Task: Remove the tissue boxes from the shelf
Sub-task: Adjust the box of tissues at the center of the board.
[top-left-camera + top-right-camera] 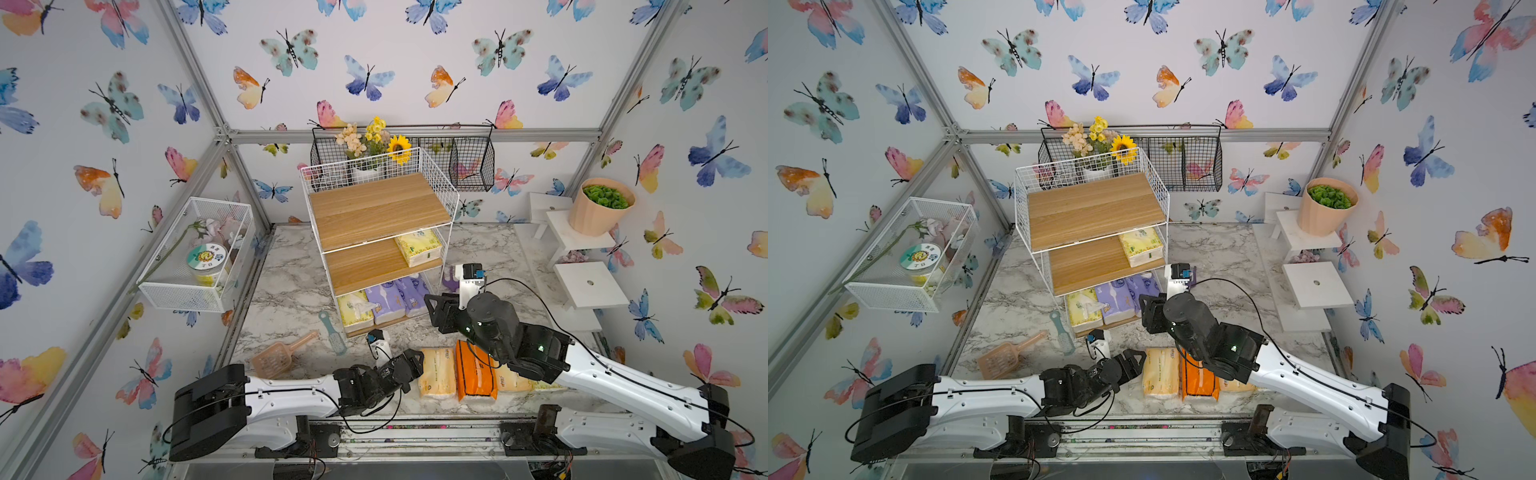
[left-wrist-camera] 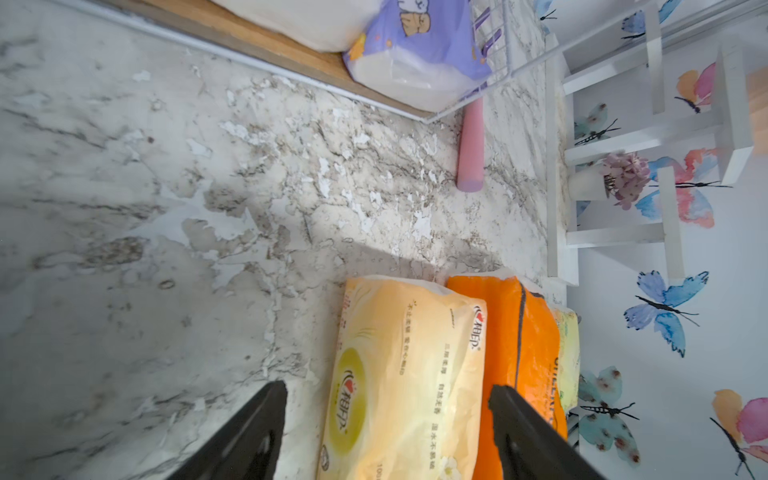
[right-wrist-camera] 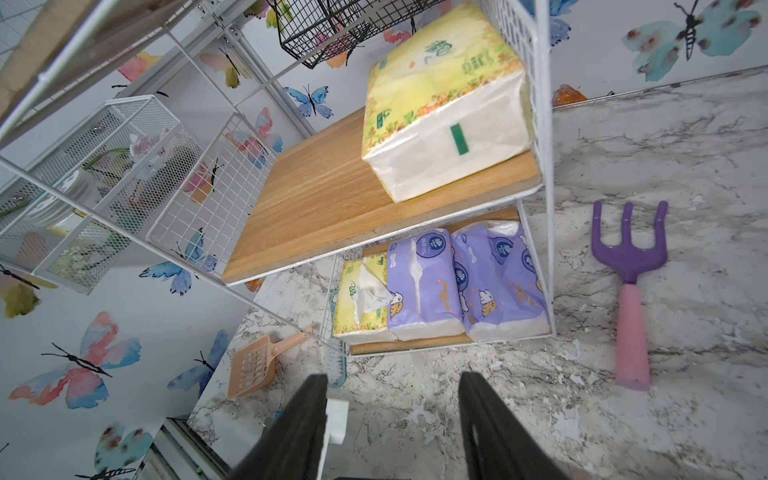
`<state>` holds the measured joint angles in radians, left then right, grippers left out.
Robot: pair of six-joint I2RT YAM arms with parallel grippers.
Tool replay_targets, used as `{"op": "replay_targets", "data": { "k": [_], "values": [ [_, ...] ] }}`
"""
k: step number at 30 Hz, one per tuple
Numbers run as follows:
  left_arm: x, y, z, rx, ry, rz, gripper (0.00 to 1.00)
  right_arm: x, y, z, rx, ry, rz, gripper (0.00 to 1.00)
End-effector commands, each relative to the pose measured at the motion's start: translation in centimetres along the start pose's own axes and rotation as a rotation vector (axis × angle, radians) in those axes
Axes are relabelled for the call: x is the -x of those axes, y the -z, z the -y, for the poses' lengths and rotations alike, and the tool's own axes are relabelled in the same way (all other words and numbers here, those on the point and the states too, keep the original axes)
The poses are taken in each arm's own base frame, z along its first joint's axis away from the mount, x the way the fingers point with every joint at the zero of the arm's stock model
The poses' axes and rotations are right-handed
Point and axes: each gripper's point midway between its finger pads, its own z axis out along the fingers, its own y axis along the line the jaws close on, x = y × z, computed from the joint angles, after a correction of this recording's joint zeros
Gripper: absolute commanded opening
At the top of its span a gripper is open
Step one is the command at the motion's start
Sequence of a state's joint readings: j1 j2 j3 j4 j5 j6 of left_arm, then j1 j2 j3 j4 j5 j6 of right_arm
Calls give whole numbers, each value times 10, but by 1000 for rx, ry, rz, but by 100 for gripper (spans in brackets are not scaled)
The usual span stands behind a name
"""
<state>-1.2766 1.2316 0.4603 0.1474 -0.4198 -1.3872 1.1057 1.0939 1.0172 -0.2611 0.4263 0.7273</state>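
- The left pincer [image 2: 386,411] stands wide at the near edge of the bench [image 1: 291,286]. The peach pack [image 2: 399,374] lies between its jaws with bare bench showing on one side, so it grips nothing.
- The right pincer [image 3: 392,399] is also spread and empty, hanging in front of the shelf at about the height of the middle board.
- Touching the peach pack is the orange pack [image 1: 473,370]. A pale pack [image 1: 509,380] lies beyond it, half hidden under the right arm. All three are off the shelf.
- Four packs sit on the shelf. A yellow-green pack [image 3: 444,108] is at the right end of the middle board. Below are a yellow pack [image 3: 359,303] with a tissue poking out and two purple packs [image 3: 424,286], side by side. The top board is bare.
- The task looks roughly half done, and the right arm seems set to fetch the middle-board pack. That calls for an entry between the middle and top boards, clear of the wire uprights, with the jaws spanning the soft wrap.
- The bench is marble-patterned and its film is flaking. A purple fork [image 3: 629,245] and a peach scoop [image 1: 276,357] lie on it, and the walls around carry butterfly wallpaper.
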Motion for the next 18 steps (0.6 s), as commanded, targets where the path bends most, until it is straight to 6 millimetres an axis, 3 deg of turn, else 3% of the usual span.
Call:
{"op": "replay_targets", "data": {
  "k": [1,5,14,18],
  "values": [
    [-20,-5,-27,92,-67,-111,74,13,1,-4,-7,-24,34,56],
    [-44,-10,-10,23,-73,-232,67,12,1,-5,1,-29,29,56],
    [-65,-30,17,-72,-41,-305,39,16,11,-1,7,-50,46,56],
    [-70,-34,28,-98,-29,-319,37,12,12,1,6,-55,39,56]
  ]
}}
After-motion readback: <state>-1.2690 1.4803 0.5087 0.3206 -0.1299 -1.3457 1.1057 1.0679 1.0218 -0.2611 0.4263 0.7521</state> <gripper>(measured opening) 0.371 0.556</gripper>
